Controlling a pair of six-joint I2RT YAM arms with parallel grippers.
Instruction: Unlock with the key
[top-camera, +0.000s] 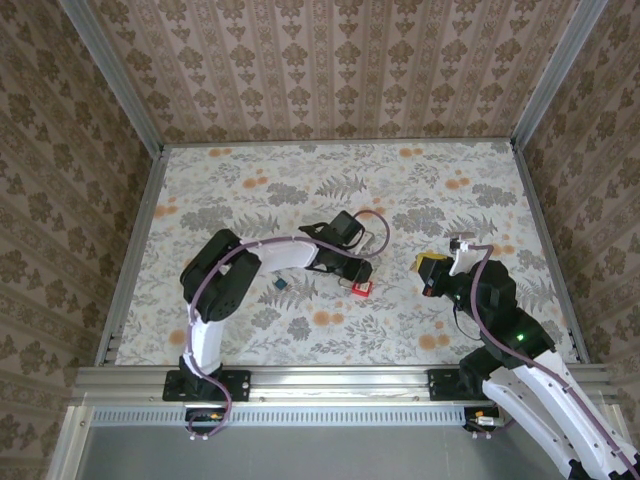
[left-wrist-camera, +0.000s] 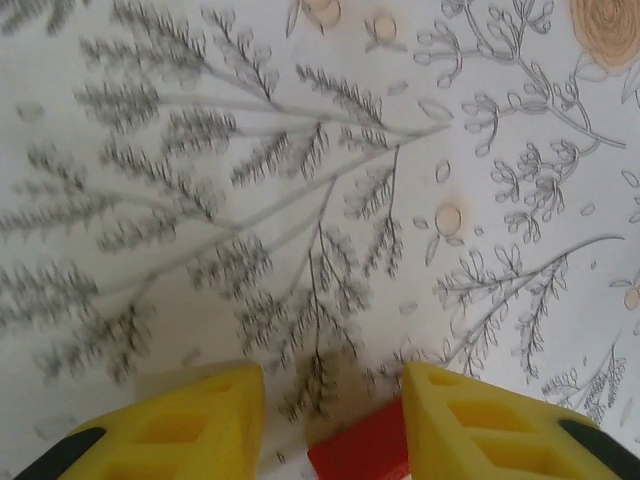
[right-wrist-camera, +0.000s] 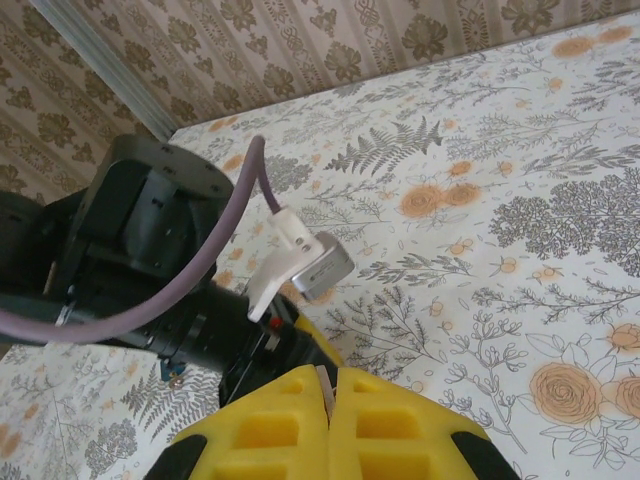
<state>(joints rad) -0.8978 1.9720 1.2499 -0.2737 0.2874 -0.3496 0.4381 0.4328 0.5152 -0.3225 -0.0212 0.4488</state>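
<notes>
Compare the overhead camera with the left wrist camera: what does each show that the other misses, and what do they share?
Overhead: a small blue thing lying on the tablecloth left of the red padlock, and the shut right gripper. Left wrist: a close look at the left gripper, its yellow fingers apart, the padlock's corner by one of them. Shared: the padlock and the floral tablecloth.
</notes>
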